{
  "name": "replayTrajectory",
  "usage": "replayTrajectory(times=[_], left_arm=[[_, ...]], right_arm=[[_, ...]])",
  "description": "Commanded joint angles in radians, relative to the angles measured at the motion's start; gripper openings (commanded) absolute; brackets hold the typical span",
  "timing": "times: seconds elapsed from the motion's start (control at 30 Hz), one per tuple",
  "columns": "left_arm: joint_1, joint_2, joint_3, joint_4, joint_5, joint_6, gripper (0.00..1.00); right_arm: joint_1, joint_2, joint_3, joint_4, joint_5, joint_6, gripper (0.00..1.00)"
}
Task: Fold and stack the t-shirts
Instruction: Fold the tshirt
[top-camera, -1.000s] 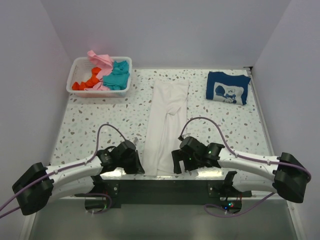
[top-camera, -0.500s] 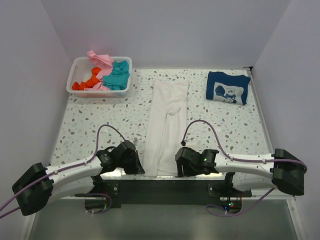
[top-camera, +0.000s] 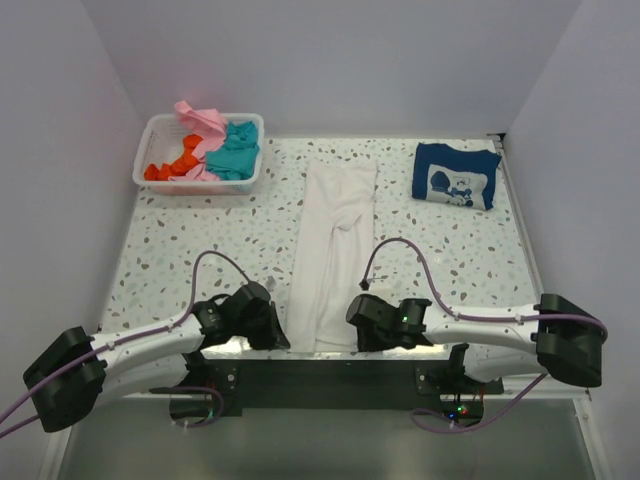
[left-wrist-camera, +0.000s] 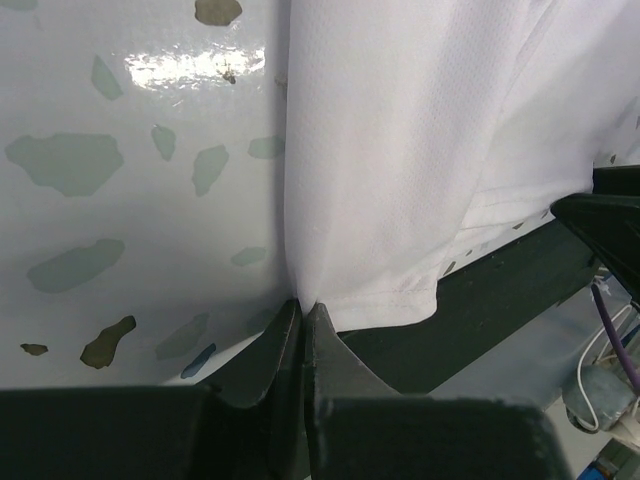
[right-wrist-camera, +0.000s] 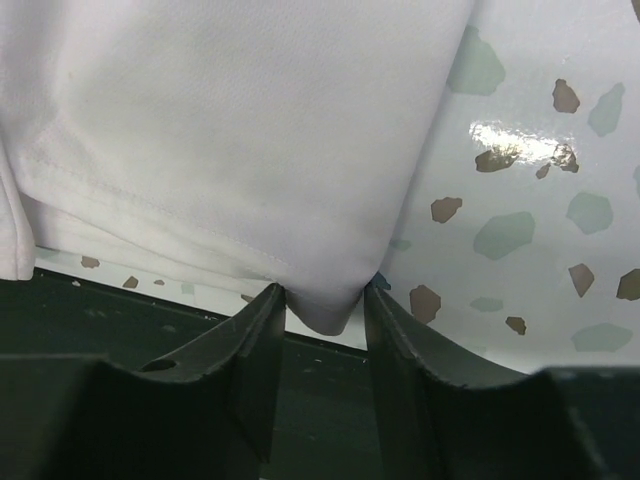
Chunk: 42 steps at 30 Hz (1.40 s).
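With the left fingers (left-wrist-camera: 265, 360) pinching the white t-shirt's (top-camera: 330, 255) 7 o'clock corner at the tabletop's (top-camera: 180, 220) 6 o'clock edge, the right fingers (right-wrist-camera: 255, 340) have just half-narrowed around its 5 o'clock corner, readying the fold.

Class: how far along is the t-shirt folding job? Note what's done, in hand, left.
Done: navy t-shirt lies folded, far right. In hand: white t-shirt, a long strip; left gripper pinches one near corner, right gripper straddles the other. Left: pink t-shirt, teal t-shirt and orange t-shirt wait in the basket; nothing stacked.
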<state>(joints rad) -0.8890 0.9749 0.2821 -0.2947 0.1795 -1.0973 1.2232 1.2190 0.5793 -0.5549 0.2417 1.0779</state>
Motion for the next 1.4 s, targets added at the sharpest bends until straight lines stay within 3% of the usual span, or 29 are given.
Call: replayTrajectory(times=[0.0,0.23,0.37,0.53,0.57,0.83,1.07,1.27,1.37], left_arm=[[-0.008,0.013,-0.043,-0.066,-0.014,0.004,0.00],[-0.007,-0.005,-0.038,-0.087,-0.009,-0.009,0.00],[-0.010,-0.039,-0.044,-0.090,0.009,-0.030,0.00],[-0.031,-0.080,-0.026,-0.112,0.025,-0.062,0.00],[-0.037,-0.094,-0.023,-0.113,0.023,-0.068,0.00],[-0.037,-0.088,0.032,-0.097,-0.003,-0.049,0.00],[-0.037,0.044,0.198,-0.066,-0.074,0.045,0.00],[-0.034,0.163,0.346,-0.060,-0.132,0.125,0.00],[-0.025,0.217,0.416,-0.032,-0.153,0.157,0.00]], right_arm=[[0.006,0.005,0.014,0.026,0.007,0.019,0.40],[0.004,-0.002,-0.022,-0.023,-0.030,0.027,0.13],[0.015,-0.026,-0.042,-0.026,-0.068,0.031,0.06],[0.061,-0.053,-0.018,-0.066,-0.067,0.051,0.05],[0.061,-0.059,-0.018,-0.065,-0.059,0.051,0.00],[0.062,-0.093,0.050,-0.117,-0.004,0.011,0.00],[0.055,-0.096,0.134,-0.163,0.093,-0.044,0.00],[-0.008,-0.081,0.197,-0.143,0.122,-0.147,0.00],[-0.095,-0.072,0.231,-0.119,0.105,-0.219,0.00]])
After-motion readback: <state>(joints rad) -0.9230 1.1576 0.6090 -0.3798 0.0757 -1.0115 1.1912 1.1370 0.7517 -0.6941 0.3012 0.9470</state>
